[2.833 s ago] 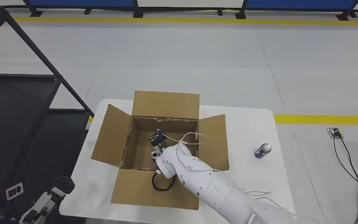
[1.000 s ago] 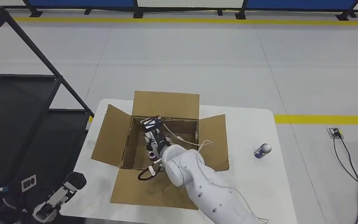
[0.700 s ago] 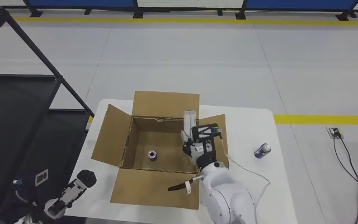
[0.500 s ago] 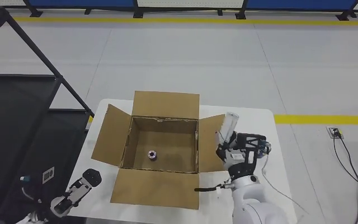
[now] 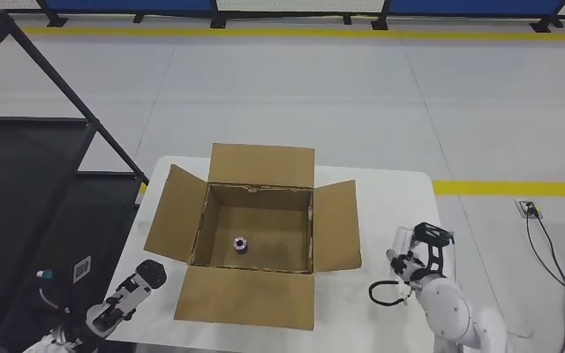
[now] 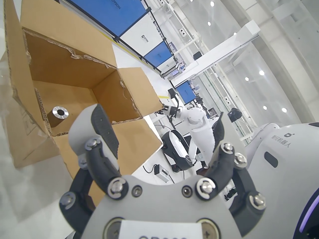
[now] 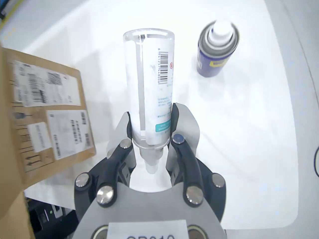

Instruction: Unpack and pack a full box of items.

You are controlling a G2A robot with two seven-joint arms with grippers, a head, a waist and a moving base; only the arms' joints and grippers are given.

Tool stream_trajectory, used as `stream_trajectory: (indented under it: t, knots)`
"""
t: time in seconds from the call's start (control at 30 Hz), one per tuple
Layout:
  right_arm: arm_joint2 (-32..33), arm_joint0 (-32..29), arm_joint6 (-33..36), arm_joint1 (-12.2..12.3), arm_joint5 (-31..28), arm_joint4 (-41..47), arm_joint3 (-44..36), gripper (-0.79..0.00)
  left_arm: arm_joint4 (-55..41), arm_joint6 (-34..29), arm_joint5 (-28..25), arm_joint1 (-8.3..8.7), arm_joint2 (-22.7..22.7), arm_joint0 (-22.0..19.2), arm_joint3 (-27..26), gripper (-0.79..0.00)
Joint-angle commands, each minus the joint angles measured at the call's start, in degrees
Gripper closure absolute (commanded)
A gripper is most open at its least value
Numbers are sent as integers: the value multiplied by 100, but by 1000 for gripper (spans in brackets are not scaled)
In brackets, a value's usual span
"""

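Bright, even light comes down from round ceiling lamps [image 6: 261,72] high in the hall. The white table top [image 7: 249,125] gives a soft glare. The open brown cardboard box [image 5: 262,163] is darker inside, near its walls. Both wrist views bend straight lines toward their edges.

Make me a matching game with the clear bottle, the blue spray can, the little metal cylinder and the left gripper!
1 clear bottle
2 blue spray can
3 metal cylinder
4 left gripper

A inside the cardboard box
B open, empty
C clamped in the right gripper
D upright on the table

Pairs: 1-C, 2-D, 3-A, 4-B
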Motion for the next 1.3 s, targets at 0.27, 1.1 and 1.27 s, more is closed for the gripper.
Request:
stream_trajectory:
  t: [0.27,1.1,1.27]
  knots:
    - [-299,1308,928,102,-4,-761,1985,0,165,268,-4,0,4,210,-135,-785]
    - [-1154,-91,-248,80,682,-777,-745,-785,135,647,-305,9,-104,547,-187,-785]
    - [-1626,-325,-1187,21,893,-559,-1422,-785,-49,682,-457,15,-202,597,-29,-785]
